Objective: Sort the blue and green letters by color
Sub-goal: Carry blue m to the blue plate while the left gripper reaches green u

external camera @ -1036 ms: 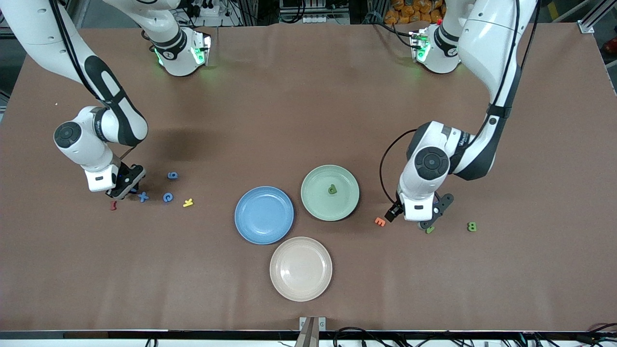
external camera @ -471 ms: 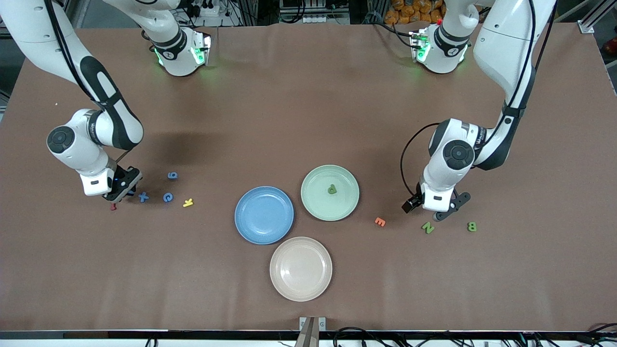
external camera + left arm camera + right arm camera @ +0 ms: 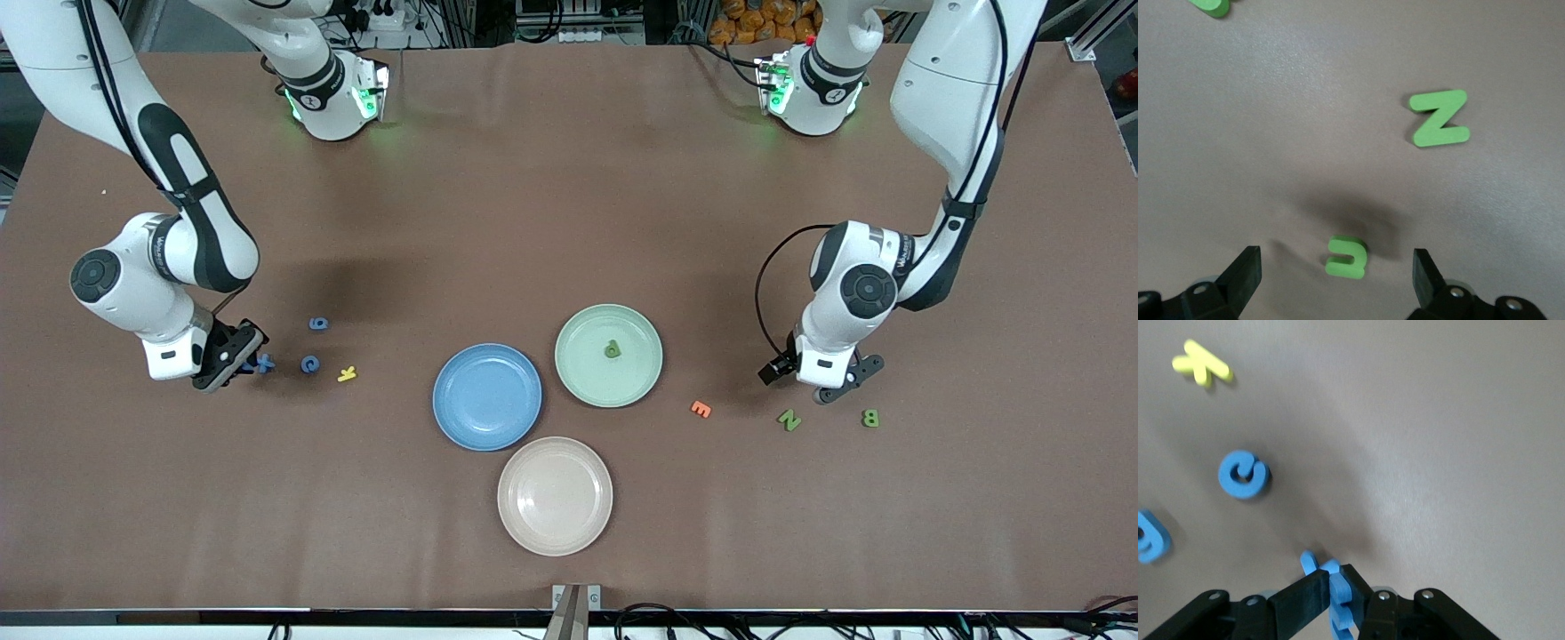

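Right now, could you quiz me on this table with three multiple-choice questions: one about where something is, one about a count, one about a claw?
1. Where is the green P?
A. on the blue plate
B. on the green plate
C. on the bare table

2. How many plates are there?
A. two
B. three
C. four

3. What is the right claw doing?
A. gripping a blue letter
B. hanging open
C. gripping a yellow letter

Answers:
1. B: the P lies inside the green plate.
2. B: blue, green and white plates.
3. A: its fingers are shut on a blue piece.
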Available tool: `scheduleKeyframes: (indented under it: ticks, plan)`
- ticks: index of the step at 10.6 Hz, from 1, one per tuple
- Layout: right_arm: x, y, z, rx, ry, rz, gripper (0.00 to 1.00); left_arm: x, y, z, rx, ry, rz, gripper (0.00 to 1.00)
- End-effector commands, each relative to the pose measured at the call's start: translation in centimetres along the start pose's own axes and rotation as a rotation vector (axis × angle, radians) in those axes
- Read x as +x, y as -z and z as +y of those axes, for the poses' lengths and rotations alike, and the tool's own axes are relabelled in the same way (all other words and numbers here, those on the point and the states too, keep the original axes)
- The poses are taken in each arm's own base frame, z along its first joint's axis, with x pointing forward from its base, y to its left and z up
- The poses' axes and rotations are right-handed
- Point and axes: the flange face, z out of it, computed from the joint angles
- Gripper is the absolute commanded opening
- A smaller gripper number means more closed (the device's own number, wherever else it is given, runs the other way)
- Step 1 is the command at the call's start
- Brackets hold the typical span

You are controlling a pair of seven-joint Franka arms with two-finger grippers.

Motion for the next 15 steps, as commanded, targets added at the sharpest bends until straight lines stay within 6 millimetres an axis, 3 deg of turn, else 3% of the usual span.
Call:
scheduleKeyframes:
  ticks: [1, 6, 12, 15]
  plan:
    - [3.5, 1.0, -0.1, 0.027, -0.082, 0.014, 0.0, 0.0, 0.1, -0.5, -0.038, -0.016, -0.014, 1.0]
    - [11.0, 2.4, -3.0, 0.025, -0.231, 0.034, 0.0, -0.8, -0.9, 0.3, -0.043, -0.023, -0.026, 1.0]
    - [22.0, 5.6, -7.5, 0.035, -0.402, 0.07, 0.0, -0.3, -0.9, 0.3, -0.046, -0.033, -0.016, 1.0]
    - [27.4, 4.7, -10.4, 0.042, -0.465, 0.088, 0.0, -0.1, -0.9, 0.1, -0.047, -0.033, -0.013, 1.0]
